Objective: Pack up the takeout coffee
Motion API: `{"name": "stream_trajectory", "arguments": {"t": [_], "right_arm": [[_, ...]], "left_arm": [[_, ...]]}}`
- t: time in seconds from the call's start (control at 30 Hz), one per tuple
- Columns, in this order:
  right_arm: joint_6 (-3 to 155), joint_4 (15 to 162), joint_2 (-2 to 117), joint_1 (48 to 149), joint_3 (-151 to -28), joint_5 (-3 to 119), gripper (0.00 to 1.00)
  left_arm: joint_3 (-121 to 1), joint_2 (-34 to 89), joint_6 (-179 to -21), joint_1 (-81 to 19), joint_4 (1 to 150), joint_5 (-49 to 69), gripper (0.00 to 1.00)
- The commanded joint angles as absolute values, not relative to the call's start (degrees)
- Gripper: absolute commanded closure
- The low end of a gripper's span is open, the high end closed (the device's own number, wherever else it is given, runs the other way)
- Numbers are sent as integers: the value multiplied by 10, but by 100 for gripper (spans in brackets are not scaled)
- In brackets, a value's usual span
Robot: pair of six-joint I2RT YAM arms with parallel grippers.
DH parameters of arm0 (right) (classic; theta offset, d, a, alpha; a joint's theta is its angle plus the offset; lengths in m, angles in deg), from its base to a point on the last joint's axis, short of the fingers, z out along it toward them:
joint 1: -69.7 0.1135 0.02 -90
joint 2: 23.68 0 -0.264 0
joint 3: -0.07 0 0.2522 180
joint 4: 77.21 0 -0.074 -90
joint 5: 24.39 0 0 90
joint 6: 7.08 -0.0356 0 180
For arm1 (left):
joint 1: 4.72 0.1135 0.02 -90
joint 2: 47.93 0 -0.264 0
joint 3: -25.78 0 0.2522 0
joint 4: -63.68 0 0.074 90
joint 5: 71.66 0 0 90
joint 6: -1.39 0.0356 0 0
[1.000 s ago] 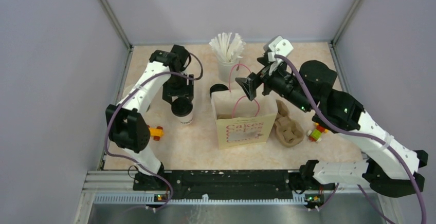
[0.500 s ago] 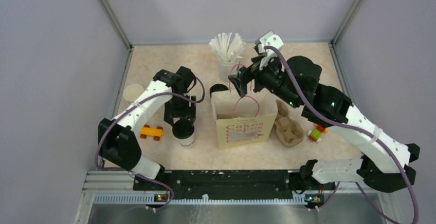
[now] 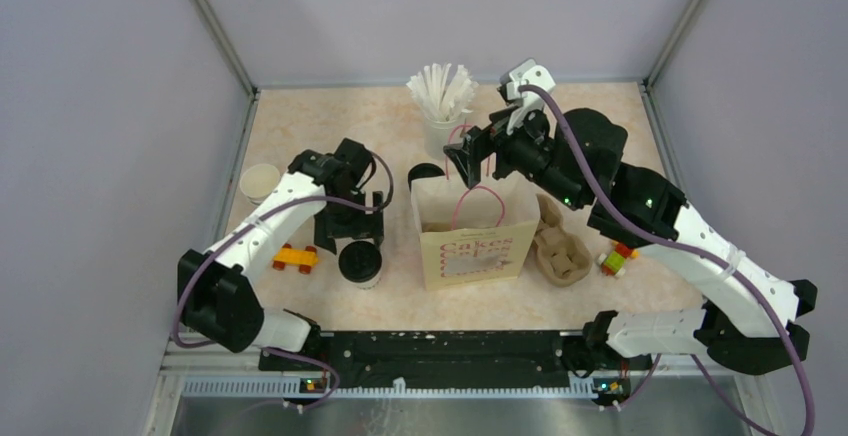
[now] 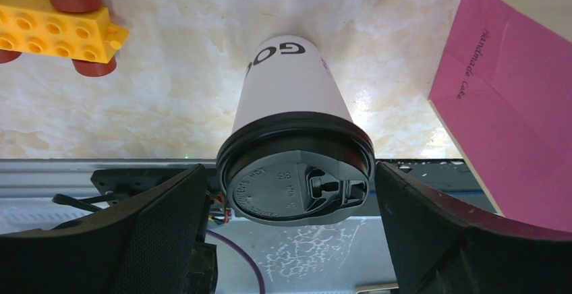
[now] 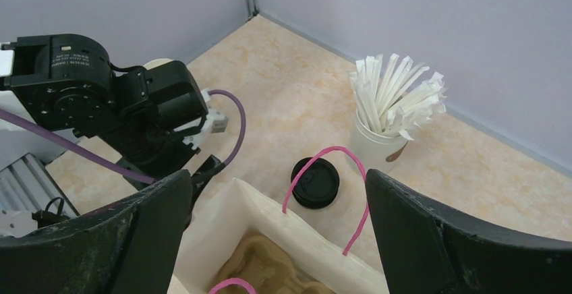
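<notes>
- Left pincer [image 4: 290, 172] spread wide, its fingers either side of the white paper cup with a black plastic lid [image 4: 291, 95]!
- Cup stands upright on the surface [image 3: 300, 136], left of the cream paper bag [image 3: 478, 251].
- Right pincer [image 5: 276, 178] spread too, above the bag's pink cord handle [image 5: 330, 149].

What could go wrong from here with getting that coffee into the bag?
First, the left gripper stands open around the coffee cup near its black lid; closing there might pop the lid or tip the cup. Second, the pink handle arches over the mouth of the paper bag, and the right gripper is open, holding nothing, so the cup could snag it or shove the bag.
</notes>
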State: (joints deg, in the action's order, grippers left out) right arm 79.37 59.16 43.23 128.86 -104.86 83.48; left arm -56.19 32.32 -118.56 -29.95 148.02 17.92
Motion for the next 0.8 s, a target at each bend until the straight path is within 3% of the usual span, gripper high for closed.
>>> {"name": "stream_trajectory", "arguments": {"t": [0.0,0.3,0.5,0.77], "right_arm": [[822,595,432,1295,-1064,825,3],[771,553,499,1303,-1118,747,12],[802,495,622,1386,-1227,749,15],[841,454,730,1405,-1285,676,20]], "left_arm": [[-617,294,-1185,-301,1487,166,1],[-962,339,-1185,-249,1583,224,1],[-1177,345,-1202,-216,1580,225,1],[-1141,193,-1194,-216,1422,312,1]]}}
